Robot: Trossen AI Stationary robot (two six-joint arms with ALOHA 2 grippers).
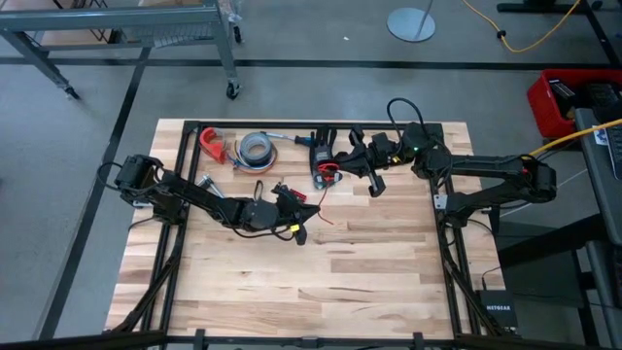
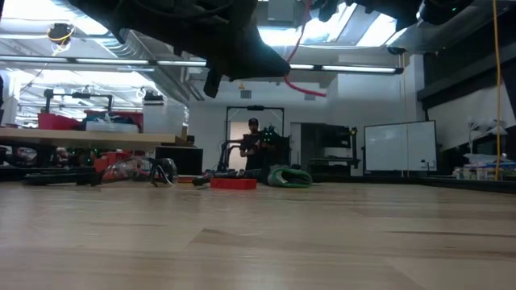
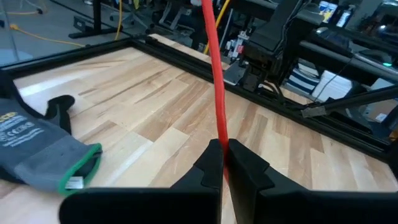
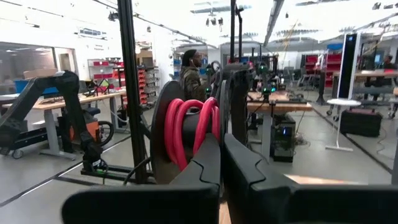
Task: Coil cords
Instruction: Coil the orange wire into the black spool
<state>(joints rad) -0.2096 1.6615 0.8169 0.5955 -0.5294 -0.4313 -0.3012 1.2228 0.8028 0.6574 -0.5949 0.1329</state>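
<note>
While the left gripper is clamped on the red cord, that cord runs straight up from the fingertips in the left wrist view, its long axis across the gripper's own, and leaves the frame at the top. From above, the left gripper sits near the middle of the table, pointing toward 3 o'clock; a short length of red lead shows just off its tip at about 2 o'clock. In the low view the red cord hangs in a shallow curve beneath the dark gripper body, clear of the table surface.

The right gripper has its fingers pressed together on the edge of a dark reel; red loops are wound on the reel. From above, the right gripper lies at the table's far edge, toward 1 o'clock from the left gripper, with the red-and-black connector piece just beside it at 9 o'clock.

A grey glove with a green cuff lies flat on the table near the left gripper. A grey tape roll and a red clamp rest along the far edge at 11 o'clock. A person stands in the room beyond.
</note>
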